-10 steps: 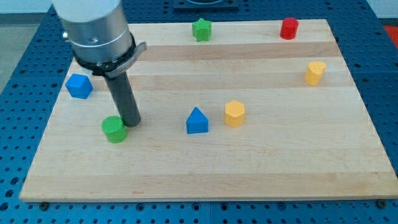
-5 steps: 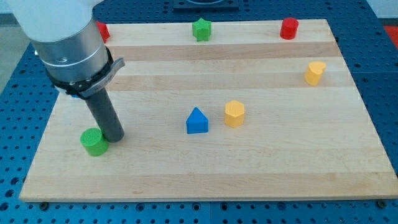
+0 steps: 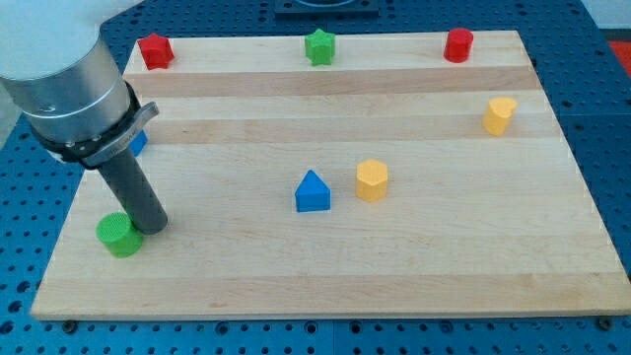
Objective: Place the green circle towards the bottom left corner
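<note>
The green circle point(image 3: 119, 235) lies on the wooden board point(image 3: 335, 266) near its bottom left corner. My tip point(image 3: 151, 227) stands on the board right against the circle's right side, a little above it in the view. The rod rises from there to the grey arm body at the view's top left.
A blue block point(image 3: 139, 143) is mostly hidden behind the arm at the left. A red block point(image 3: 154, 50), a green star point(image 3: 318, 45) and a red cylinder point(image 3: 457, 44) line the top edge. A blue house-shaped block point(image 3: 313, 191), a yellow hexagon point(image 3: 372, 180) and a yellow block point(image 3: 499, 115) lie mid-board and right.
My tip has moved left and slightly down, pushing the green circle the same way towards the bottom left corner. The other blocks have not moved.
</note>
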`<act>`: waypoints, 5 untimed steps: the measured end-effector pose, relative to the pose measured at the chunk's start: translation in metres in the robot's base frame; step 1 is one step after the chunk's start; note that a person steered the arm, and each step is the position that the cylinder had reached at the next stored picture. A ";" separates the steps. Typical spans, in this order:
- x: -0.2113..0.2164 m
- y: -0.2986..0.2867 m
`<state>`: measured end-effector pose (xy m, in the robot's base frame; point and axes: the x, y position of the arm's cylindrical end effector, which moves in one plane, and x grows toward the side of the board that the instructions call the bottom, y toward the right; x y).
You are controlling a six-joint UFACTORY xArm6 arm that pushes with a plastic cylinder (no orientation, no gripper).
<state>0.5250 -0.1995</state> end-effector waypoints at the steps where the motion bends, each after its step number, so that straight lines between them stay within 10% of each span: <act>1: 0.000 -0.002; 5: 0.003 -0.039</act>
<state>0.5282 -0.2386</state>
